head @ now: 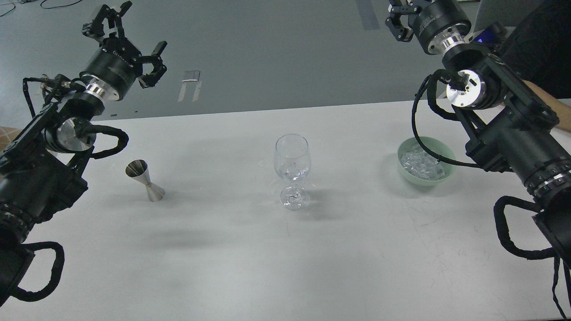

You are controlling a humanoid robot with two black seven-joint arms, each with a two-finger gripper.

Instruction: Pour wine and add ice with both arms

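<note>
Your left gripper (129, 42) hangs released and empty; your right gripper's (398, 20) fingers can't be told. Ice (421, 164) fills the green bowl (406, 171) near the table's (223, 258) right edge; one cube in the central wine glass (292, 171).

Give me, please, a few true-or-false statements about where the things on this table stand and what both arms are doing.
1. The wine glass stands upright mid-table. True.
2. The green bowl holds the ice. True.
3. The metal jigger lies on its side right of the glass. False: it stands upright, left of the glass.
4. The left gripper holds the jigger. False: it hangs raised, jaws open and empty.
5. The right gripper is raised above the table's far edge. True.
</note>
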